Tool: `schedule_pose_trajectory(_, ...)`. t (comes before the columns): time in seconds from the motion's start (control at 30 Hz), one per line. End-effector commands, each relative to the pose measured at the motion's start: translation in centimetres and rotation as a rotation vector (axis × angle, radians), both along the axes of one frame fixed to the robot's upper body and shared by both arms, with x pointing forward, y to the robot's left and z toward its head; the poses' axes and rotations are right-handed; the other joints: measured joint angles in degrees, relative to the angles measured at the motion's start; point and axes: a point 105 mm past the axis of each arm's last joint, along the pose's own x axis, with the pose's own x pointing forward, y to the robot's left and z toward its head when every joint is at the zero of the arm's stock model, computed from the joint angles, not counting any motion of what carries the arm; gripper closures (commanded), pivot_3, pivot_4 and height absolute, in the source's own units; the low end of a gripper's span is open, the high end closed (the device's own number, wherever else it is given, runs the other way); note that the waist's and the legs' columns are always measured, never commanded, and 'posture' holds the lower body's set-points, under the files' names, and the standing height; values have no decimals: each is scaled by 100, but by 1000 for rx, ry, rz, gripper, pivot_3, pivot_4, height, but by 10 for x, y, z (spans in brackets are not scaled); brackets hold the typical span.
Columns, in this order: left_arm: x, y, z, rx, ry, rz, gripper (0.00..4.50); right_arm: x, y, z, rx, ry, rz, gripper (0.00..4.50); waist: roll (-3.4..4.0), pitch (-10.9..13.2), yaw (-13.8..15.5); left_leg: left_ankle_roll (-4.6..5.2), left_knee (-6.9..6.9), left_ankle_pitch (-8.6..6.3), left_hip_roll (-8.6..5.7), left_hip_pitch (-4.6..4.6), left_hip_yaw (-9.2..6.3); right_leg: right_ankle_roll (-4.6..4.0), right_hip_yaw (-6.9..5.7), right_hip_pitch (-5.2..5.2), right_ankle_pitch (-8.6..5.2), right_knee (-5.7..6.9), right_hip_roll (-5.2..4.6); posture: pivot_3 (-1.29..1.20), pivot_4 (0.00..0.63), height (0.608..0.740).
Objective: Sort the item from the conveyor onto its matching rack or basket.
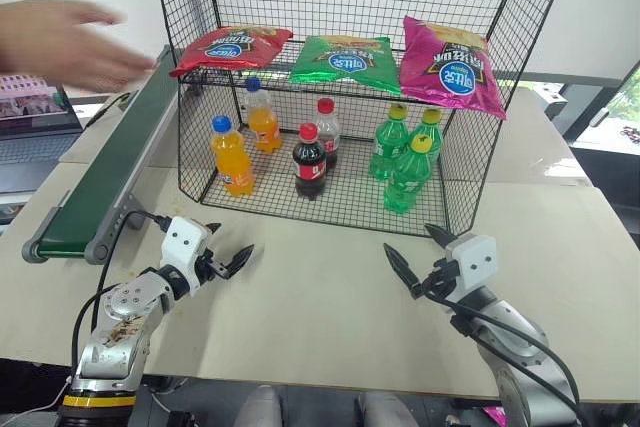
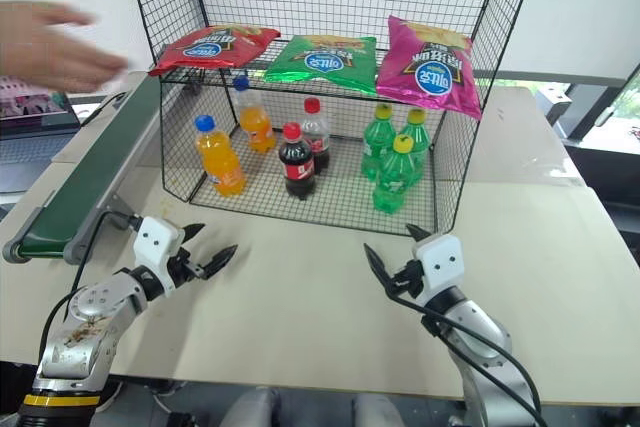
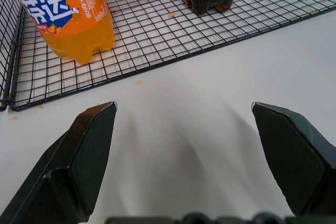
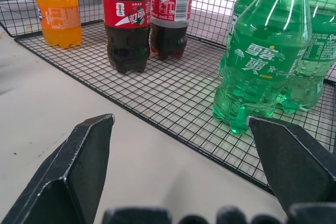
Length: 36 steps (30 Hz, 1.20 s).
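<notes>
Both pincers are held with fingers spread wide and nothing between them: the left pincer (image 1: 228,259) hovers over the counter (image 1: 320,297) near its front left part, just past the near end of the conveyor (image 1: 110,172), and the right pincer (image 1: 415,259) hovers over the front right part, each aimed roughly level toward the rack (image 1: 350,77). A red chip bag (image 1: 230,49) is seen lying on the rack's middle tier at its left end, beside the green chip bag (image 1: 345,57) and the pink chip bag (image 1: 450,65); bottles stand on the tier below. No bag is seen on the visible stretch of belt, and a person's hand (image 1: 65,42) is held above its far end. The step in hand is judged to be waiting for an item. Next, a reach by the left arm toward the belt would be called for once a bag is delivered.
</notes>
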Motion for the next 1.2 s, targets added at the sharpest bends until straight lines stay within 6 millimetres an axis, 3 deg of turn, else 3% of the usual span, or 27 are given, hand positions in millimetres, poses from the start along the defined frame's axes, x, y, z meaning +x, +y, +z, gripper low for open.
schedule_pose_trajectory(0.03, 2, 0, 9, 15, -42, -6, 119, -3, 2, 18, 4, -81, 4, 0, 0, 0, 0, 0, 0, 0, 0, 0, 0, 0, 0, 0, 0, 0, 0, 0, 150, 740)
schedule_pose_trajectory(1.03, 2, 9, 10, -3, -46, 36, 119, 2, 5, 25, 22, -83, 8, 0, 0, 0, -4, 0, 0, 0, 0, 0, 0, 0, 0, 0, 0, 0, 0, 0, 150, 740)
schedule_pose_trajectory(1.2, -14, 8, 21, -79, 8, -26, 119, 1, 18, 40, 31, -87, 157, 0, 0, 0, -31, 1, -1, -1, 0, 0, 0, 0, 0, 0, 0, 0, 0, 0, 150, 740)
